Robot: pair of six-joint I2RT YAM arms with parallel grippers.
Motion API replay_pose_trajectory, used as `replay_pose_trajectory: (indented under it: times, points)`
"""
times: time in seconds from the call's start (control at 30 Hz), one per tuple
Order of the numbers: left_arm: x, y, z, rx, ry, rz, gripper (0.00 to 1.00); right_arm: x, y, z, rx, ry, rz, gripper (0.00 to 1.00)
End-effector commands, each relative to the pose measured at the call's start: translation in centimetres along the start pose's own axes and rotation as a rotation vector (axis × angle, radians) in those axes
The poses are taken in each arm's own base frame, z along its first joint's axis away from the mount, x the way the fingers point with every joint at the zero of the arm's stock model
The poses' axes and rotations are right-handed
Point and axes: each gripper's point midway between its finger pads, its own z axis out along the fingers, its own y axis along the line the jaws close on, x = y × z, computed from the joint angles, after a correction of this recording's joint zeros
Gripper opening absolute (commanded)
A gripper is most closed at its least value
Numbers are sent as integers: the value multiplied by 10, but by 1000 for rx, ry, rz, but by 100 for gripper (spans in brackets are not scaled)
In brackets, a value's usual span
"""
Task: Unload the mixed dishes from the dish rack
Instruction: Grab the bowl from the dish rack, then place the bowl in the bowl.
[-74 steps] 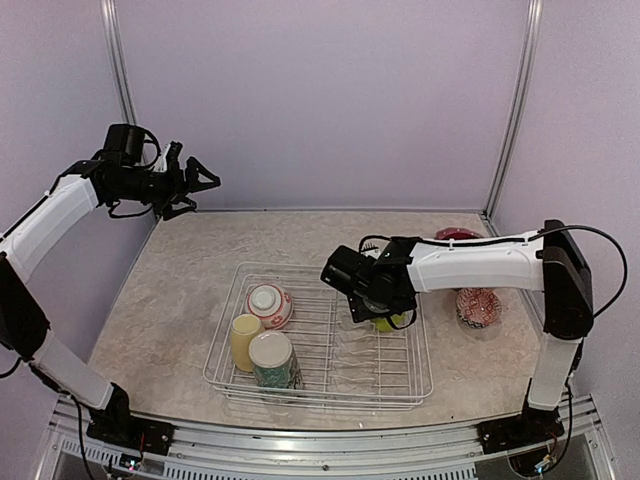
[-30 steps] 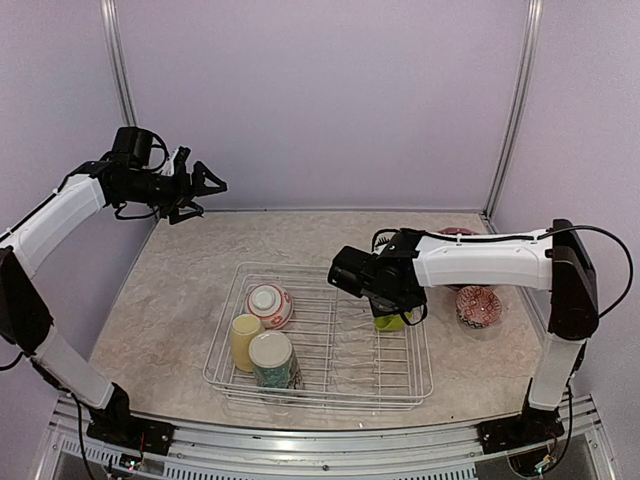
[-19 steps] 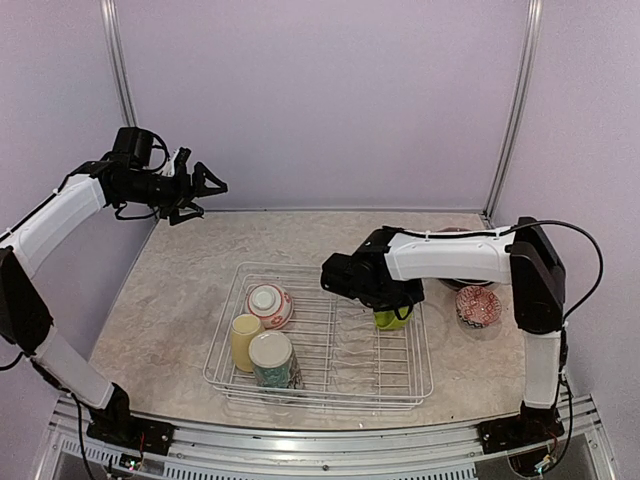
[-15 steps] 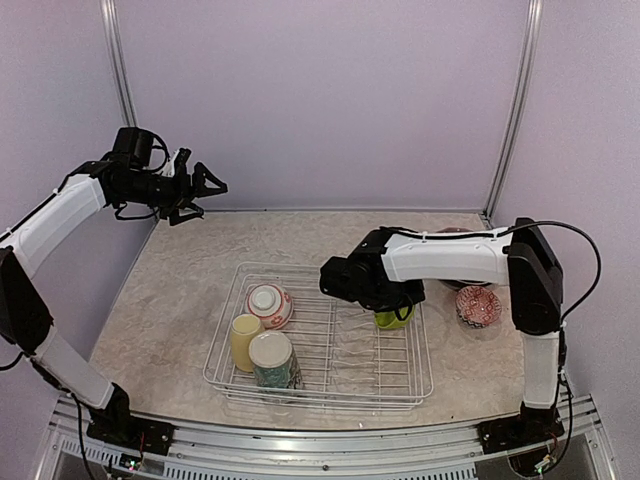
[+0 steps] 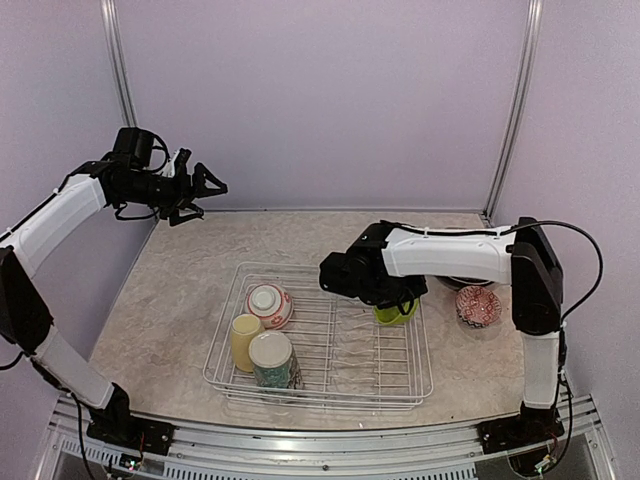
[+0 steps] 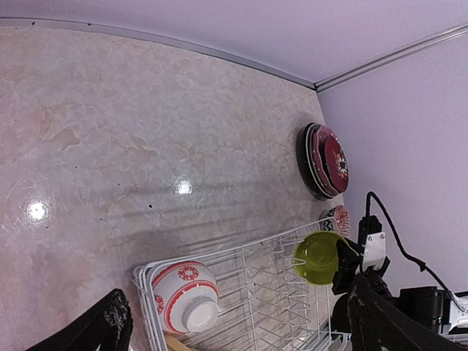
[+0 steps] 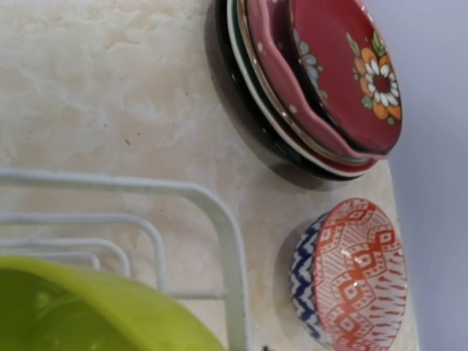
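Observation:
The wire dish rack (image 5: 318, 398) sits mid-table. In its left half lie an upturned red-and-white bowl (image 5: 268, 303), a pale yellow mug (image 5: 244, 338) and a floral cup (image 5: 273, 358). My right gripper (image 5: 402, 300) is at the rack's far right corner, shut on the rim of the lime-green bowl (image 5: 396, 315). The left wrist view shows that bowl (image 6: 319, 257) tilted on edge; it fills the lower left of the right wrist view (image 7: 88, 307), where my fingers do not show. My left gripper (image 5: 207, 192) hangs open, high over the table's far left.
A stack of plates (image 7: 322, 88) with a maroon floral one on top lies on the table right of the rack. A red-and-blue patterned bowl (image 7: 358, 274) sits just in front of it, close to the rack's corner wire (image 7: 227, 227). Walls close the back and sides.
My right gripper has closed on the lime-green bowl's rim and the arm has swung slightly left. The left arm has not moved.

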Motion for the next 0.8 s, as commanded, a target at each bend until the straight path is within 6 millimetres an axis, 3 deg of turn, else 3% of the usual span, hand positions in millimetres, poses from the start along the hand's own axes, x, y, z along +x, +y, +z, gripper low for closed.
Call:
replay_pose_trajectory:
  times: [0.0, 0.27, 0.43, 0.63, 0.77]
  points:
    - [-4, -5, 1, 2, 0, 3, 99, -27, -12, -33, -75, -80, 47, 0]
    - [-3, -3, 3, 1, 6, -1, 99, -60, -46, -66, -208, -198, 87, 0]
    - [-3, -1, 5, -1, 12, -5, 99, -74, -79, -67, -294, -252, 150, 0]
    - [-2, 0, 7, -1, 16, -5, 99, -74, -113, -36, -479, -249, 312, 0]
    - [-1, -1, 7, 1, 19, -2, 99, -64, -149, -3, -550, -233, 475, 0]
